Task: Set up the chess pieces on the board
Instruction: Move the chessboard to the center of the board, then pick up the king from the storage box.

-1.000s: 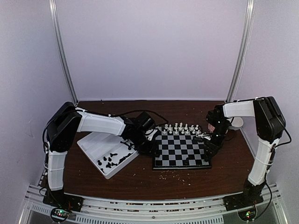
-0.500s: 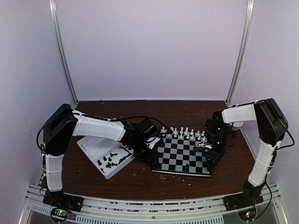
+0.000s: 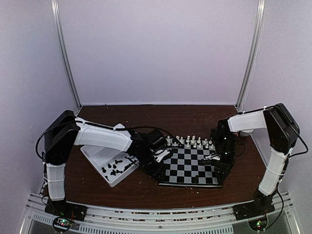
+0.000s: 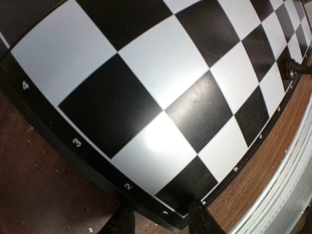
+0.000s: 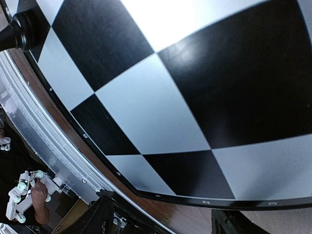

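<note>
Just ahead of your left gripper [image 4: 161, 220], whose fingers [image 4: 201, 220] are black, the board [image 4: 161, 97] is checked in black and silvery white, inside a thin black border printed with small white numerals. Further out from those fingers, one black piece [image 4: 294, 69] stands at the board's edge. Your right gripper [image 5: 165, 219] shows the same black fingers [image 5: 104, 219] against the same checks. Beside your left gripper the tray [image 3: 100, 158] is white and holds black chess pieces [image 3: 117, 168]. Beyond both grippers runs a row of white pieces [image 3: 190, 142]. The table [image 3: 146, 192] is dark reddish brown
</note>
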{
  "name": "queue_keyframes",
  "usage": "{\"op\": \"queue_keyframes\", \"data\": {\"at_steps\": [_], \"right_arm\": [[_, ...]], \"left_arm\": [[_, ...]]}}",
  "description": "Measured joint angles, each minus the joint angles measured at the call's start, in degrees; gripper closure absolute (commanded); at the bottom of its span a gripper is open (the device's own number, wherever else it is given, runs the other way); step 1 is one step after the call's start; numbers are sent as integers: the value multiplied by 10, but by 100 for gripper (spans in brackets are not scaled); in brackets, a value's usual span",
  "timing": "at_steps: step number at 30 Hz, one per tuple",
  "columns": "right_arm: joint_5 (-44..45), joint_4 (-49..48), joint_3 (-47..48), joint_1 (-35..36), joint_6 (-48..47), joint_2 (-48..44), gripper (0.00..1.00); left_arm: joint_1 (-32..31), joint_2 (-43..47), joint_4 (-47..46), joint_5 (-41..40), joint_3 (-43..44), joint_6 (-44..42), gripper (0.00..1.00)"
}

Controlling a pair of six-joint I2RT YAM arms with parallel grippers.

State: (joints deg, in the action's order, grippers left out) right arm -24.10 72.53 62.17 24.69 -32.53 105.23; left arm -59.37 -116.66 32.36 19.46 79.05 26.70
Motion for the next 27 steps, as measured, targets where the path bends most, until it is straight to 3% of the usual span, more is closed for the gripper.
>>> {"op": "queue_keyframes", "data": {"at_steps": [7, 14, 21, 27], "right_arm": [[-3, 2, -6, 1, -5, -21, 25], [-10, 27, 39, -24, -21, -130, 24], [6, -32, 97, -45, 9, -216, 30], [-55, -137, 94, -45, 39, -226, 34]], "left_arm": [[-5, 25, 3, -9, -11, -15, 59], [4, 174, 15, -41, 12, -74, 58], [119, 233, 24, -122, 30, -114, 59], [202, 181, 77, -117, 31, -260, 58]]}}
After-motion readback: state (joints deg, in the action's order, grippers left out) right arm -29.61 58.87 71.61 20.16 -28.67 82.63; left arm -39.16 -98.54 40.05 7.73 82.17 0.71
